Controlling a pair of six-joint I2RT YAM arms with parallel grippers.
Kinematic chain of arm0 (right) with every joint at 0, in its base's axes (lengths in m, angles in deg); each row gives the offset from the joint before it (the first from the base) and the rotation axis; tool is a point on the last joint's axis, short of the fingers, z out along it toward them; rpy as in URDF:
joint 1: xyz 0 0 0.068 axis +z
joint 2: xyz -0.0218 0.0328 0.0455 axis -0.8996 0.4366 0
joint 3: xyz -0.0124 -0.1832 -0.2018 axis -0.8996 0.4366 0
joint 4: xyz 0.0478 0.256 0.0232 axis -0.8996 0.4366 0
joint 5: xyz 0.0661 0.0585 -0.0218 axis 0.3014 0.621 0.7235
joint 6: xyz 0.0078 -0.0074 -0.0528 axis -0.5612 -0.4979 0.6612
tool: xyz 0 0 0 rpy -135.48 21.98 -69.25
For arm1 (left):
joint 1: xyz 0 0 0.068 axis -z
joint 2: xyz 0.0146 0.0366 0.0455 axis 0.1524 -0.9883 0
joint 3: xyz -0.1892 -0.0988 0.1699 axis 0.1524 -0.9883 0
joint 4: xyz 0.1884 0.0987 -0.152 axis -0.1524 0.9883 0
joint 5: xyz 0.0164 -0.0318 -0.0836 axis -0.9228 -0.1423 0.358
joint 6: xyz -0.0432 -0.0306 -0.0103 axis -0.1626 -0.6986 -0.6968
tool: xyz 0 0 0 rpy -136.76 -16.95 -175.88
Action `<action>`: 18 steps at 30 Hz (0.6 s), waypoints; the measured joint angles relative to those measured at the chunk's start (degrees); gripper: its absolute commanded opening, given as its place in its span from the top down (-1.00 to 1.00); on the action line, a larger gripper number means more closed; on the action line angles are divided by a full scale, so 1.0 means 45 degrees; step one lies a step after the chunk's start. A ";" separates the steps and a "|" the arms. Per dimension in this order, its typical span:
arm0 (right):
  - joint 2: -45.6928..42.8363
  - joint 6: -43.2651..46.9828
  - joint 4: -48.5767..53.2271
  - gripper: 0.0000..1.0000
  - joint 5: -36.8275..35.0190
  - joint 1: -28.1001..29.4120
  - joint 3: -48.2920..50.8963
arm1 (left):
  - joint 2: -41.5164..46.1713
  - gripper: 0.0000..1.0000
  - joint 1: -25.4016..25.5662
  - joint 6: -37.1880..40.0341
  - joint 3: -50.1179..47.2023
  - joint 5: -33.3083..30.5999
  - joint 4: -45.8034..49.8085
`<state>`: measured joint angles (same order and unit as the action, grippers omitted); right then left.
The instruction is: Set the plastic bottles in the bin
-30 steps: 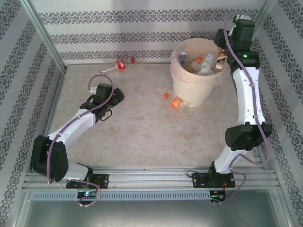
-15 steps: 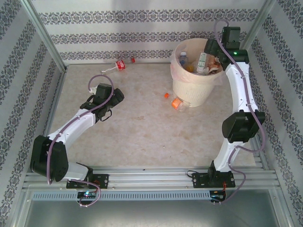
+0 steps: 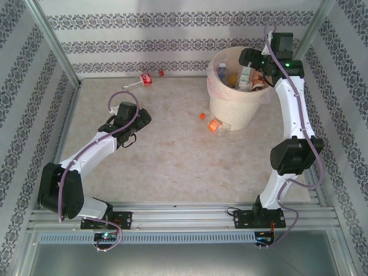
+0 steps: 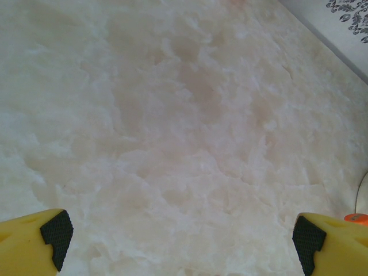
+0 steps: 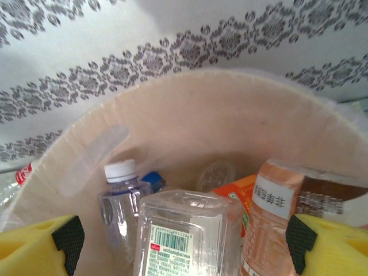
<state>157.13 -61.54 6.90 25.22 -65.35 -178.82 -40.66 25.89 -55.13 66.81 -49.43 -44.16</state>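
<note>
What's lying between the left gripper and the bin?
Top view: an orange cap and an orange-labelled bottle lie beside the bin, otherwise bare table toward the left gripper.

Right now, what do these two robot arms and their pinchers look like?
The left arm and right arm are white curved shells with black joints, each trailed by a purplish cable. The left tool and right tool have yellow fingers tipped with black pads.
</note>
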 measured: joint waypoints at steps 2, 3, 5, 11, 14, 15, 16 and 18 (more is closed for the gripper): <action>0.0189 -0.0019 0.0087 -0.85 0.0087 0.0000 0.0029 | 0.0000 -0.99 0.0000 0.0005 0.0000 0.0000 0.0000; 0.0243 -0.0029 0.0189 -0.85 0.0107 0.0000 0.0029 | 0.0000 -0.99 0.0000 0.0005 0.0000 0.0000 0.0005; 0.0257 -0.0053 0.0321 -0.85 0.0126 0.0000 0.0024 | 0.0000 -0.99 0.0000 0.0005 0.0000 0.0000 0.0029; 0.0068 -0.0053 0.0559 -0.88 0.0136 0.0165 -0.0092 | 0.0000 -0.99 0.0000 0.0000 0.0000 0.0039 0.0034; -0.0500 0.0049 0.0549 -0.90 0.0131 0.0529 0.0073 | -0.0005 -0.99 0.0000 0.0000 0.0000 0.0039 0.0034; -0.0777 0.0097 0.0515 -0.91 0.0131 0.0714 0.0185 | -0.0005 -0.99 0.0000 0.0000 0.0000 0.0034 0.0034; -0.1103 0.0146 0.0491 -0.92 0.0126 0.0942 0.0330 | -0.0005 -0.99 0.0000 0.0005 0.0000 0.0034 0.0034; -0.1773 0.0248 0.0355 -0.93 0.0078 0.1443 0.0704 | -0.0005 -0.99 0.0000 0.0000 0.0005 0.0034 0.0034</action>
<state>149.15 -60.42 8.50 25.57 -58.85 -175.65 -40.68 25.89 -55.13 66.84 -49.28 -44.01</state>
